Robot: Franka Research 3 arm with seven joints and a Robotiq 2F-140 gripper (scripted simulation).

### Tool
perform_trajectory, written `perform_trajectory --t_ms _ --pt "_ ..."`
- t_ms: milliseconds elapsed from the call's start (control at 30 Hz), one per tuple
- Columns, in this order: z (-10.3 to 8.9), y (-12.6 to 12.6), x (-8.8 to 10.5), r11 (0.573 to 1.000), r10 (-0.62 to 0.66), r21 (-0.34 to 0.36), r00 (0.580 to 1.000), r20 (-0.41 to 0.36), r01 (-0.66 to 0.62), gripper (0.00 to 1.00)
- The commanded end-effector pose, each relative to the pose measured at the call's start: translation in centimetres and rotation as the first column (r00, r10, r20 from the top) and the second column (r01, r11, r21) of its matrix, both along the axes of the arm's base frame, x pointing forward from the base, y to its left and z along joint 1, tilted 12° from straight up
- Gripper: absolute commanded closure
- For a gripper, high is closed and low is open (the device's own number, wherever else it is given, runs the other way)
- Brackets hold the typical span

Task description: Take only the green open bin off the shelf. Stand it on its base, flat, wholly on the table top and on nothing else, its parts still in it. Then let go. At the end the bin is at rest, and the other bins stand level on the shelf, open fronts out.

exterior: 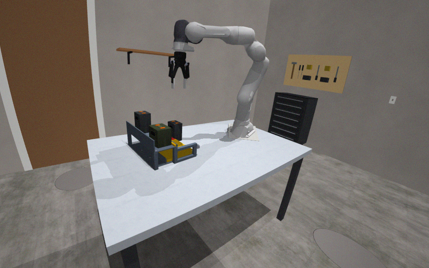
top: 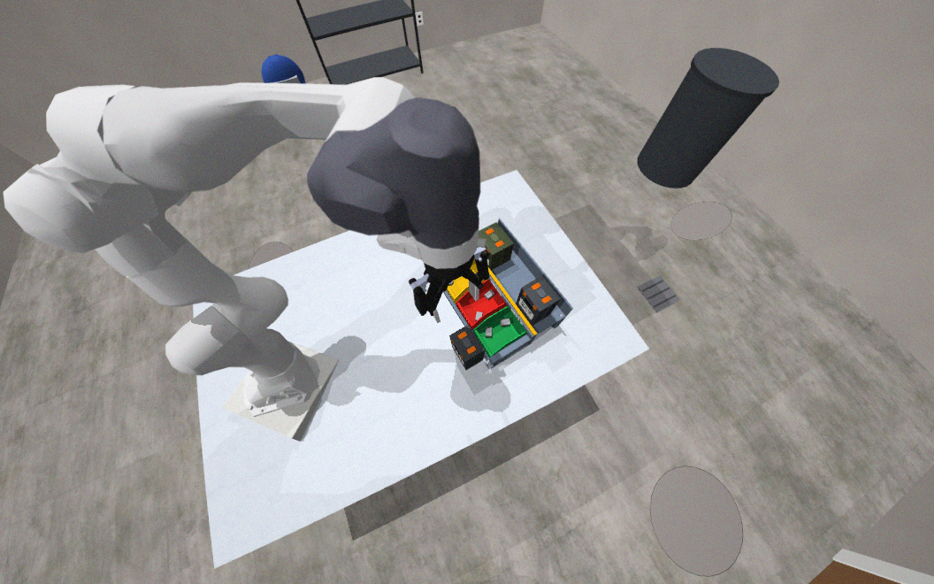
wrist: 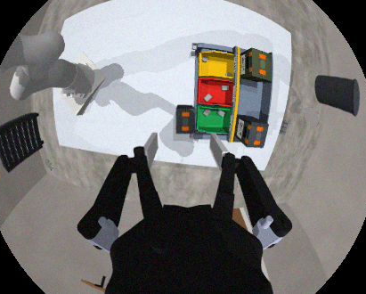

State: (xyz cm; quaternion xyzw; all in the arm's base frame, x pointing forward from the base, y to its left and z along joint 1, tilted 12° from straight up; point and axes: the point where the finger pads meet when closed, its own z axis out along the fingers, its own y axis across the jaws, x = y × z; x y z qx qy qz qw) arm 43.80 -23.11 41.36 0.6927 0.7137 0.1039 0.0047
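Note:
The green open bin [top: 503,339] [wrist: 215,125] sits at one end of the grey-blue shelf [top: 518,275] [exterior: 156,162] [wrist: 250,101], with grey parts in it. It is hidden in the exterior view. The red bin [top: 490,307] [wrist: 218,95] is beside it in the middle, and the yellow bin [top: 459,288] [exterior: 184,152] [wrist: 215,68] is at the other end. Both hold grey parts. My gripper [top: 455,303] [exterior: 178,87] [wrist: 183,140] is open and empty, fingers pointing down, high above the table and shelf.
A dark box [top: 466,349] [exterior: 175,130] [wrist: 185,119] stands close before the green bin's front. Another dark box [top: 538,302] [exterior: 142,122] [wrist: 253,132] and an olive box [top: 497,245] [exterior: 160,135] [wrist: 256,65] stand behind the yellow bar [wrist: 236,93].

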Motion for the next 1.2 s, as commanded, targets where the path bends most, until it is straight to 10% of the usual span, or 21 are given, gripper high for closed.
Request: perform_trajectory --t_ms 0,1167 --pt "-0.2 -2.3 1.1 1.0 -0.008 -0.002 1.0 -0.003 0.008 0.43" --pt "-0.2 -2.8 1.5 1.0 -0.009 -0.006 1.0 -0.004 0.009 0.43"
